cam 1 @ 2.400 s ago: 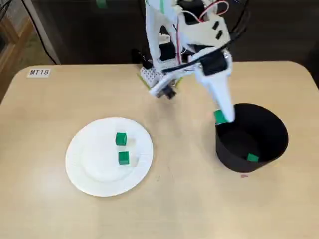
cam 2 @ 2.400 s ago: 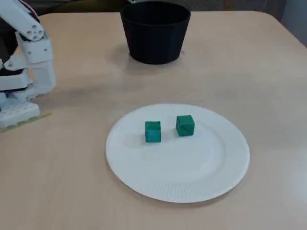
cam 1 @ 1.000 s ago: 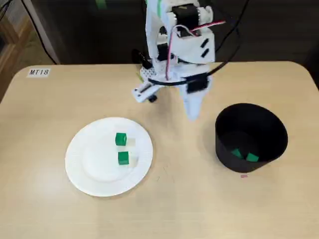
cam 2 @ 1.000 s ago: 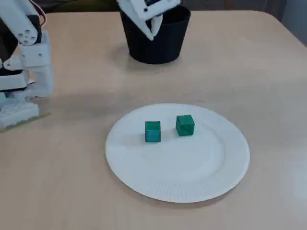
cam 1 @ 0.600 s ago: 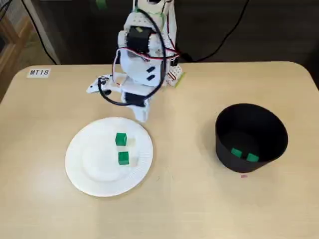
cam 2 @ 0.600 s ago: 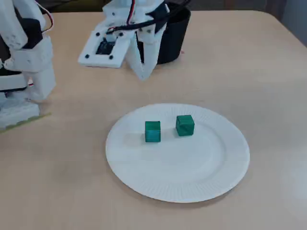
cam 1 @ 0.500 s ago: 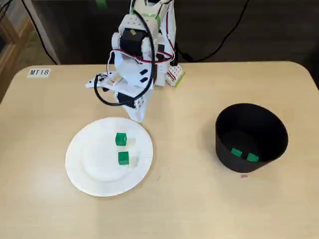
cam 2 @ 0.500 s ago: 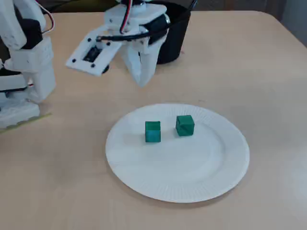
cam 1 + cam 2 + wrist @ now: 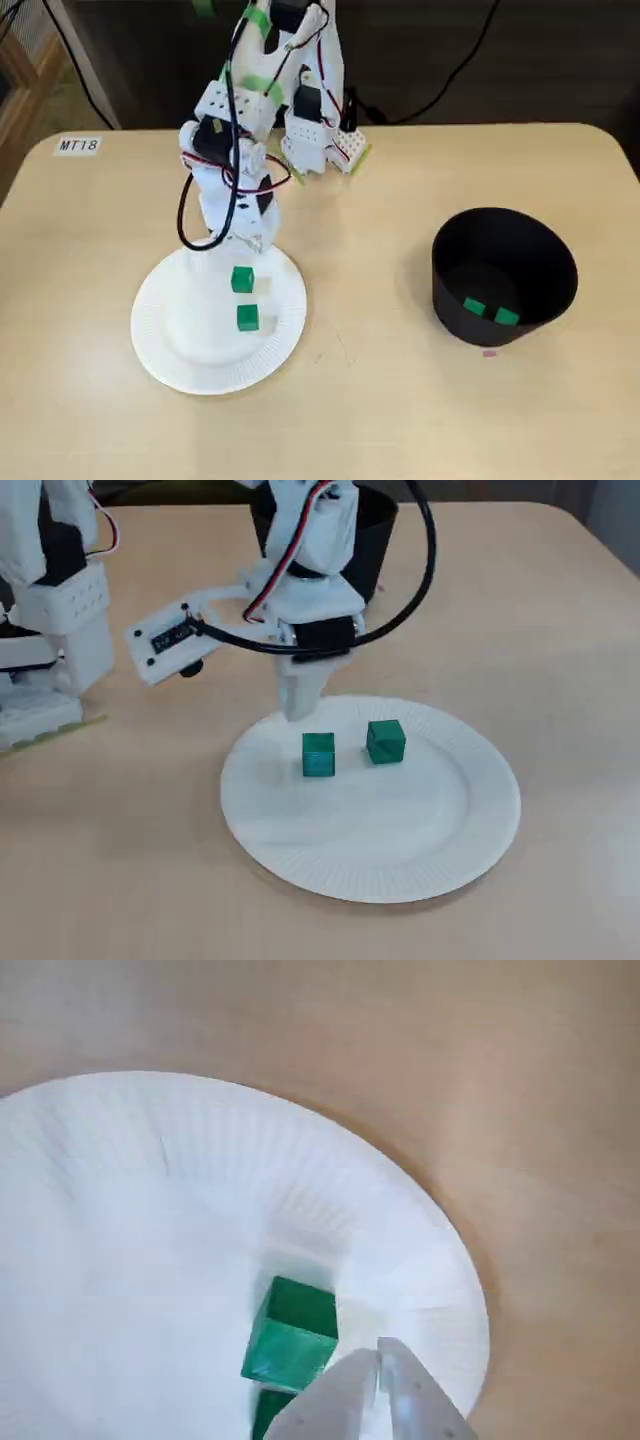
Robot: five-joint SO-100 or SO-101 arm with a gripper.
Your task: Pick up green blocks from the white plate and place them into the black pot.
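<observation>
jaws: white tips [image 9: 340, 1400] pressed together, empty, above edge of ribbed white paper plate [image 9: 400, 855] | green cube [image 9: 318, 754] and second green cube [image 9: 386, 741]: apart on plate | round black pot [image 9: 505, 262]: holds two green blocks [image 9: 475, 307] | pale smooth bench [image 9: 380, 410]

Open tan tabletop [image 9: 370, 300] between the round white paper plate [image 9: 170, 345] and the tall black round pot [image 9: 452, 305], which stand well apart. On the plate, a small green cube [image 9: 318, 754] and a second green cube [image 9: 385, 741] side by side, with a narrow gap between them. Broad bare paper on the near side in that fixed view. Just behind the left cube there, the white two-finger gripper [image 9: 297, 712], tips pressed together, over the plate's rim. Wide pot mouth, green blocks [image 9: 507, 316] low inside. White arm base [image 9: 320, 150] at the table's back edge.
</observation>
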